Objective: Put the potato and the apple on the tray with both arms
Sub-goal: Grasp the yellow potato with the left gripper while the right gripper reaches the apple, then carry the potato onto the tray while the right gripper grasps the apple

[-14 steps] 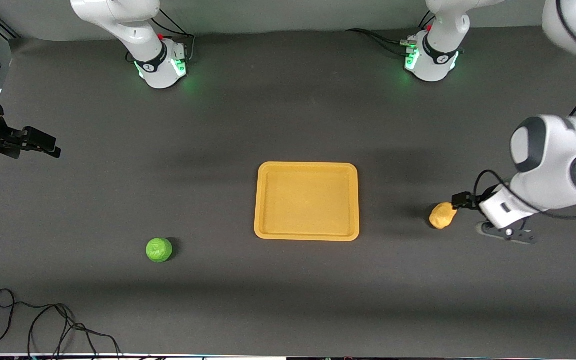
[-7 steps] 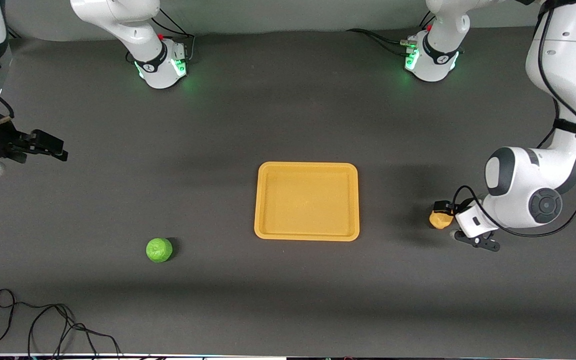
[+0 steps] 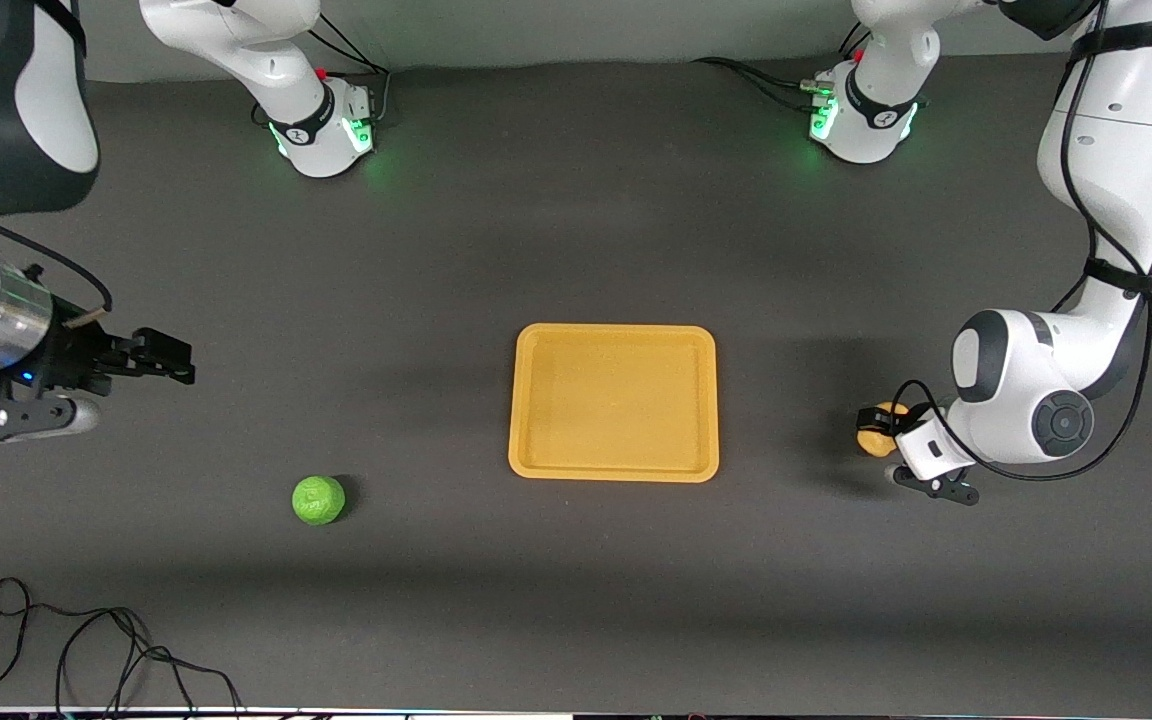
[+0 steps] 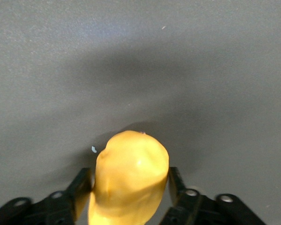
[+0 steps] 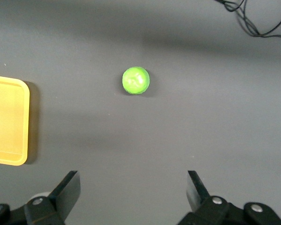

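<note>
Between our left gripper's (image 4: 130,194) fingers (image 4: 80,185) sat the lumpy yellowish-tan potato (image 4: 129,177), pinched, long axis pointing away from the palm; our right gripper (image 5: 133,187), spread, hung over bare table short of the round green apple (image 5: 136,80).

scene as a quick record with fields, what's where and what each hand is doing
tray: tray mid-table, nothing in it
potato: potato on the table toward the left arm's end
apple: apple on the table toward the right arm's end, nearer the front camera than the tray's middle
left hand: left hand down at the potato, a finger on each side
right hand: right hand open, in the air, apple ahead
</note>
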Robot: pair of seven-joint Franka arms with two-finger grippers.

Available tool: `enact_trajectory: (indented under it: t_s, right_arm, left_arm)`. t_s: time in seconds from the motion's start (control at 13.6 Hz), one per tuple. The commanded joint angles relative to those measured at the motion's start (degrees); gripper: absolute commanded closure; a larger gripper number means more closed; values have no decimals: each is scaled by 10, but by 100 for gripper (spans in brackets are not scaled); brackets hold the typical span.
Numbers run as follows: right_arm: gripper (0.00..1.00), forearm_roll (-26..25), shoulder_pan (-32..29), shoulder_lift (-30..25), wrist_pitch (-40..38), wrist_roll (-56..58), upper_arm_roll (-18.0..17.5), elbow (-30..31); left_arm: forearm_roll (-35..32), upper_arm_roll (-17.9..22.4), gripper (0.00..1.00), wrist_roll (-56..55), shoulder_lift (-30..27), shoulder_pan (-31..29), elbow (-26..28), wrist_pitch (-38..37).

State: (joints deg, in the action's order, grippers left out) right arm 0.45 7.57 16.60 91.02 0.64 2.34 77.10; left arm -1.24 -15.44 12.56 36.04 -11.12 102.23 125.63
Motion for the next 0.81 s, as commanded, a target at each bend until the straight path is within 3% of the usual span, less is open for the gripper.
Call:
enact_trajectory:
  t_s: [0.0, 0.15, 0.29, 0.51, 0.74]
  right_arm:
    - [0, 0, 7, 40, 25, 2, -1, -21]
    - [0, 2, 7, 65, 63, 1, -1, -10]
    - [0, 2, 5, 82, 124, 1, 0, 24]
    - [0, 9, 5, 93, 230, -15, 0, 100]
    - [0, 18, 5, 123, 359, -16, 0, 168]
  left_arm:
    - [18, -12, 89, -45, -32, 6, -11, -53]
    - [27, -48, 100, -143, -32, 7, -59, -88]
    - [26, -86, 100, -269, -20, 30, -108, -87]
    - [27, -86, 99, -385, 4, 108, -160, -80]
    - [27, -83, 99, -460, 34, 179, -166, -49]
